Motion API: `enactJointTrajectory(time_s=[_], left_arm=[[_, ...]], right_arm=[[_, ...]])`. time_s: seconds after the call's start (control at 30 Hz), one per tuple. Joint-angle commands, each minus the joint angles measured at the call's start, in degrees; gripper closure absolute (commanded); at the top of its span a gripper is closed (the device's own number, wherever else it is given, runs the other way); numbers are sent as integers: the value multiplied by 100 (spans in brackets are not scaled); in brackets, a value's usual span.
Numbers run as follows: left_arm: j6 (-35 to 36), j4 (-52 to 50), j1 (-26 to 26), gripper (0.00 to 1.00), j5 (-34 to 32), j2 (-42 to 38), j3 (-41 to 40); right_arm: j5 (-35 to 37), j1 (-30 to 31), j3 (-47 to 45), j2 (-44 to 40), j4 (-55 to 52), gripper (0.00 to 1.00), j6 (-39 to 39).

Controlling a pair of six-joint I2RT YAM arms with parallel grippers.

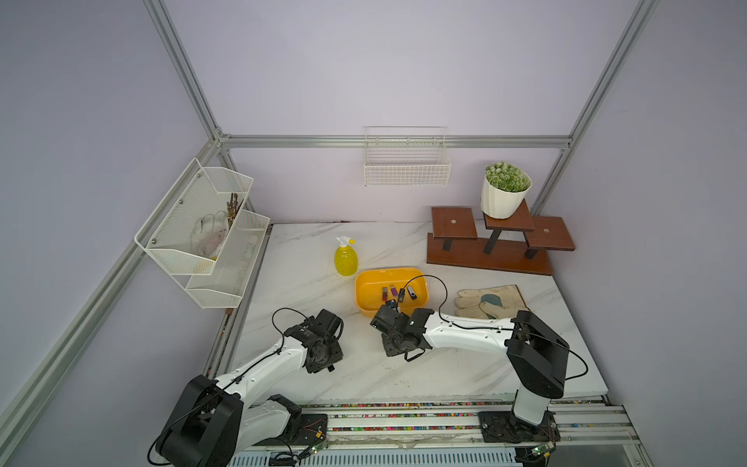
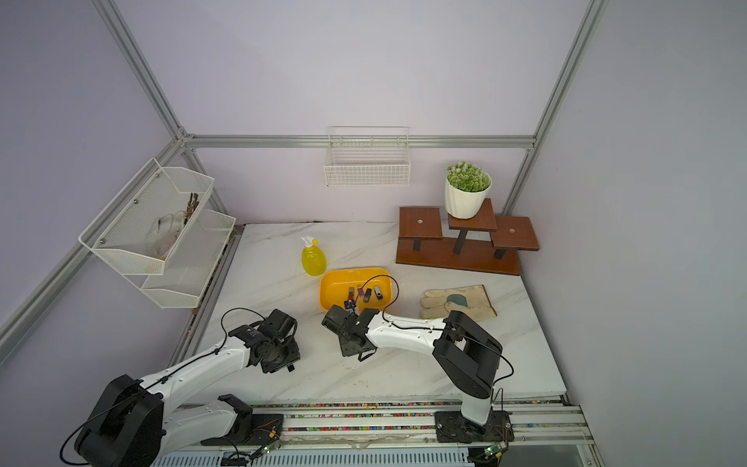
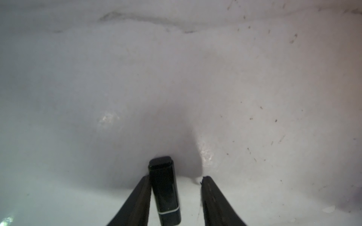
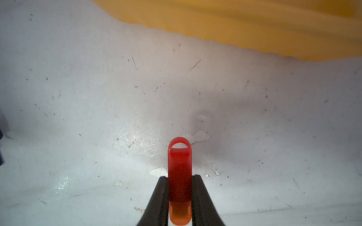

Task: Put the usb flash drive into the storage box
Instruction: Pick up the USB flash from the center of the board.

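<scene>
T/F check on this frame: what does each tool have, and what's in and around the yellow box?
1. The right tool is shut on a red flash drive. True.
2. The storage box is empty. False: four flash drives lie in it.
3. Both fingers of the left tool press the black flash drive. False: one finger touches it, and there is a gap at the other.
4. A spray bottle stands on the table beside the box. True.
5. The work glove lies in the box. False: it lies on the table beside it.
</scene>
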Motion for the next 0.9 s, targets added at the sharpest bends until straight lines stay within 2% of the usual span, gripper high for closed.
enactJointTrajectory(time_s=[0.0, 0.23, 0.4, 0.57, 0.87], left_arm=[[225, -198, -111, 54, 278, 364, -96], [227, -386, -165, 64, 246, 380, 13], [224, -442, -191, 66, 251, 345, -13], [253, -442, -209, 74, 264, 428, -21], [324, -432, -204, 87, 246, 449, 13]], right_arm=[[90, -69, -104, -165, -63, 100, 13], [73, -108, -125, -188, -59, 100, -42], [46, -118, -123, -185, -39, 100, -69], [86, -128, -129, -308, -52, 100, -78], [169, -142, 504, -562, -499, 100, -244]])
